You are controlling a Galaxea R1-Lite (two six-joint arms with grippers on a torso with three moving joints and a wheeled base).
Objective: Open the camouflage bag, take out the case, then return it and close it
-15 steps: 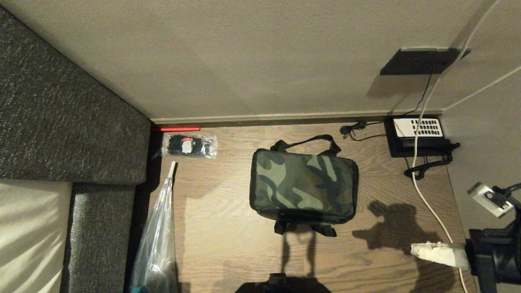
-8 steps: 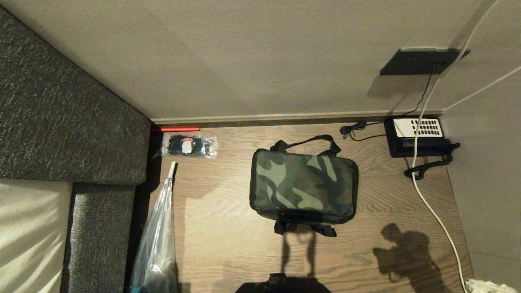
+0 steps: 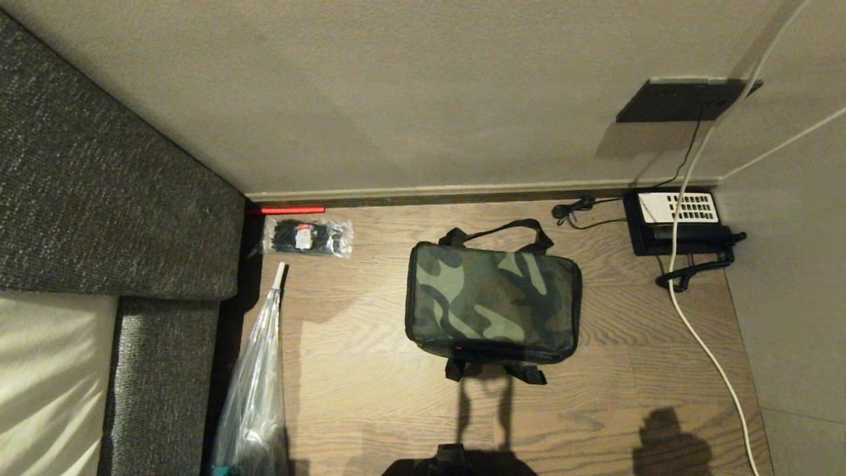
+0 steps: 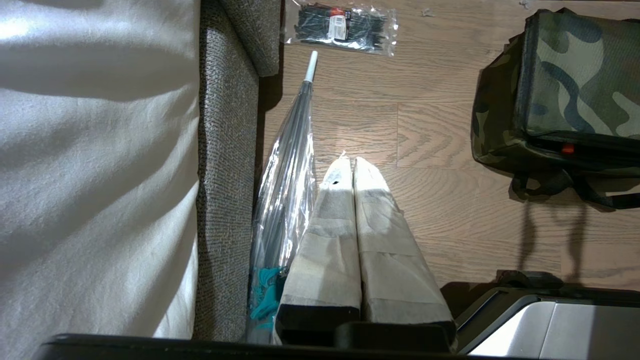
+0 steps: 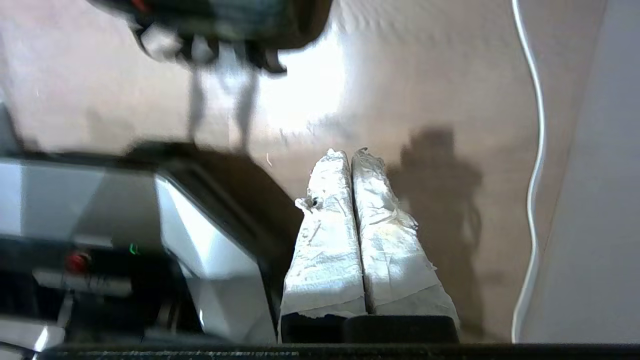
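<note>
**Bag zipped, right arm gone from overhead**

Head view shows neither arm; the case is nowhere visible. One camouflage bag [image 3: 492, 301] sits closed mid-floor, two strap handles showing. Left gripper [image 4: 348, 165] hangs beside the furled umbrella [image 4: 290, 165], jaws together. Right gripper [image 5: 347, 156], seen overhead a second ago, hangs above the floor, jaws together.

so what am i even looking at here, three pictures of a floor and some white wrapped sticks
It is a two-armed robot seen by its own cameras. The head camera looks down at a wooden floor: a closed camouflage bag, a packet of black ties, a black telephone, a white cable and a clear wrapped umbrella by a grey sofa. The other two views sit on the wrists. The white sticks are each gripper's wrapped fingers: left gripper and right gripper, both shut and holding nothing.
</note>
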